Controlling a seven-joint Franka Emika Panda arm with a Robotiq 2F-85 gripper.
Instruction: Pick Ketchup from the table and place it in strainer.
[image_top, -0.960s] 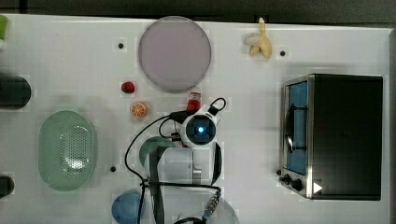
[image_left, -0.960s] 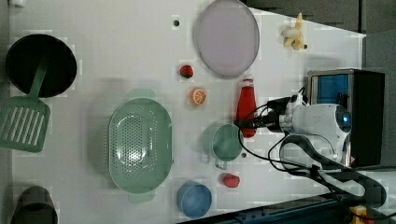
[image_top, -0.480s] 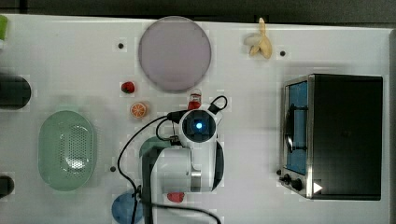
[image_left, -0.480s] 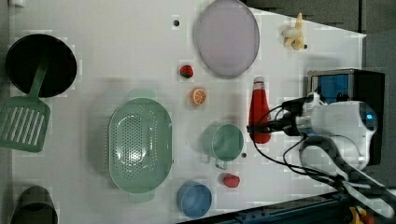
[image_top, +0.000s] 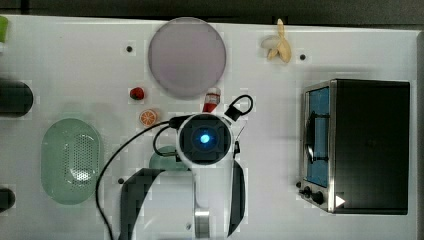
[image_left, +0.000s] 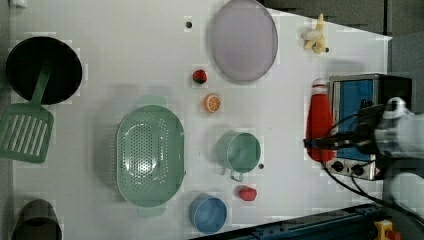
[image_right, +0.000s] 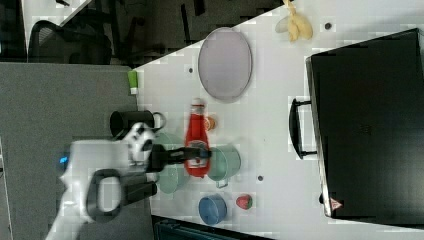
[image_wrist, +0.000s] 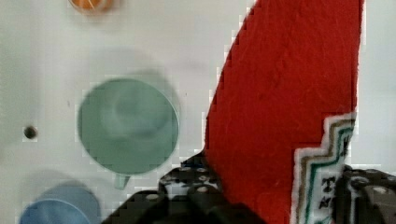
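The fingers (image_right: 197, 154) are clamped on the lower body of the Ketchup (image_right: 196, 142), holding it partly open around the bottle's width. In the right view the red bottle hangs clear of the desk (image_right: 270, 125), its white cap pointing toward the grey plate (image_right: 225, 65) and its label end gripped by the dark pads. In the wrist view the Ketchup (image_wrist: 285, 107) looms large, with a black finger (image_wrist: 196, 191) pressed against its near side and the label edge beside the other one.

In the left view the Ketchup (image_left: 320, 120) appears in front of the toaster oven (image_left: 367, 125), held by the arm that enters from the left view's right. The strainer (image_left: 150, 155) sits well apart from the bottle, toward the left view's left, and nothing lies in it. Between the strainer and the bottle stands a green cup (image_left: 240, 152), with a blue bowl (image_left: 207, 214) and a small red fruit (image_left: 247, 193) near it. An orange slice (image_left: 212, 103) and a strawberry (image_left: 199, 76) lie just beside the grey plate (image_left: 243, 40).

In the top view the arm's wrist (image_top: 205, 139) covers most of the bottle; the cap end of the Ketchup (image_top: 211, 99) pokes out just beside the plate's rim. The strainer (image_top: 72, 160) is at the top view's left, a banana (image_top: 278, 47) at its far edge.
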